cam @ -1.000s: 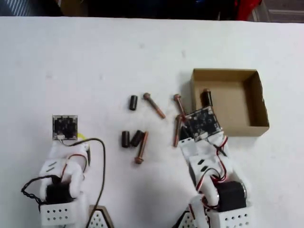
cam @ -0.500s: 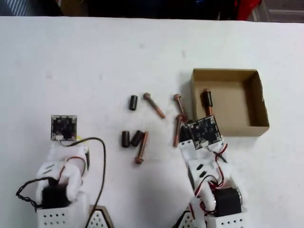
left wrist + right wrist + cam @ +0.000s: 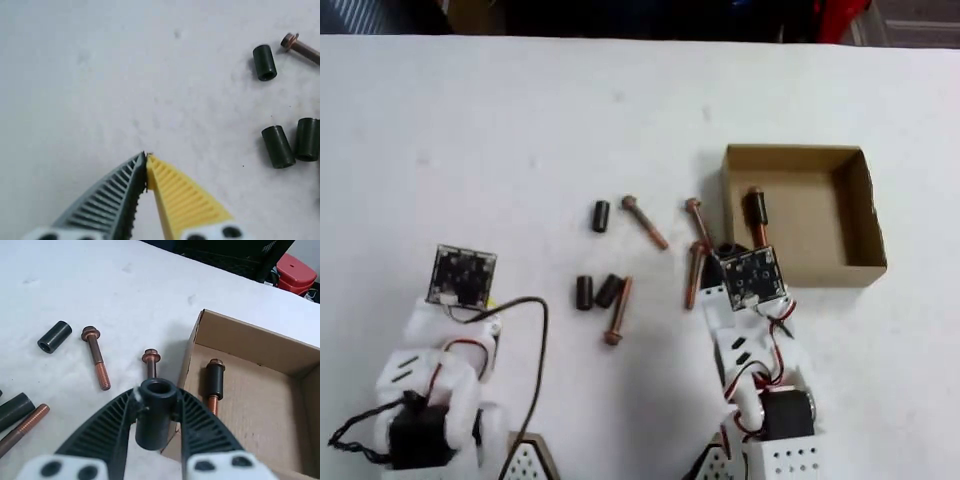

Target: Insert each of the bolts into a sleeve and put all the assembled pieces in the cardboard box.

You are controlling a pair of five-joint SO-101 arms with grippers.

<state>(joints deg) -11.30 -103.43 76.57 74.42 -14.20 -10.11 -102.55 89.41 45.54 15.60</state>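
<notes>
My right gripper (image 3: pixel 156 394) is shut on a black sleeve (image 3: pixel 155 420), held upright with its bore showing, just outside the near-left corner of the cardboard box (image 3: pixel 260 405). In the high view that sleeve (image 3: pixel 727 250) pokes out past the right arm's wrist board. One bolt in a sleeve (image 3: pixel 214 382) lies in the box (image 3: pixel 820 255). Several loose copper bolts (image 3: pixel 645 223) (image 3: pixel 617 308) (image 3: pixel 693 272) and three black sleeves (image 3: pixel 601 216) (image 3: pixel 584 292) (image 3: pixel 610 290) lie mid-table. My left gripper (image 3: pixel 146 159) is shut and holds nothing, over bare table left of the sleeves (image 3: pixel 278 146).
The white table (image 3: pixel 500 130) runs bare to the far edge and on the left side. Both arm bases (image 3: pixel 420 430) (image 3: pixel 775 430) stand at the near edge. A black cable (image 3: pixel 535 350) loops beside the left arm.
The right arm has drawn back toward its base, and the held sleeve now shows beside the box corner. The left arm has pulled back and swung slightly right.
</notes>
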